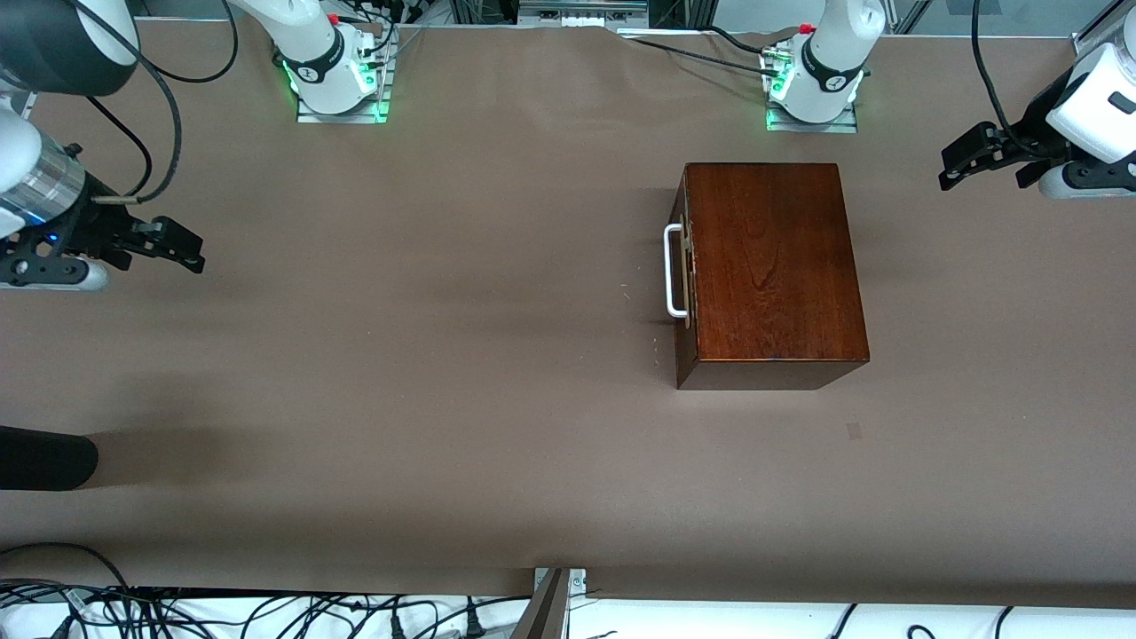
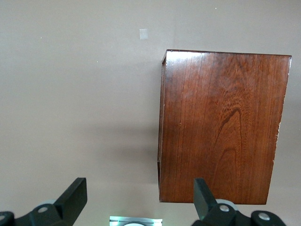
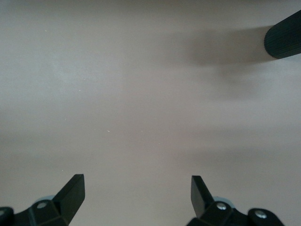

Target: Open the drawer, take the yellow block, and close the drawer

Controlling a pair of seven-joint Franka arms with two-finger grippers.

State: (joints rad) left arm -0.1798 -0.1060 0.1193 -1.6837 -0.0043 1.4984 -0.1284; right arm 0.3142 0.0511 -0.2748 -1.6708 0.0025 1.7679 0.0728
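A: Where does the drawer (image 1: 685,271) sit against the two arms?

B: It is pushed fully into the wooden box (image 1: 770,266), which rests on the brown surface (image 1: 426,373) toward the left arm's end; the dark front with its white bar handle (image 1: 674,271) faces the right arm's end; the handle's long axis runs from the robots' bases toward the front camera.

A: Which gripper is closer to it?

B: The left gripper (image 1: 963,164) hangs in the air over the surface just off the box's closed end, fingers spread wide and holding nothing; its wrist view looks straight down on the box top; I judge it the nearer one, yet it is at the wrong end for the handle. The right gripper (image 1: 182,247) hovers over bare surface well apart from the box, fingers likewise spread and empty, but the handle faces toward it.

A: And the yellow block?

B: Not visible in any view; presumably it lies inside the shut drawer, though nothing here shows it; the drawer's contents are hidden.

A: So the coming move?

B: In my judgement, a reach to the handle and a pull toward the right arm's end; the first step is not yet begun.
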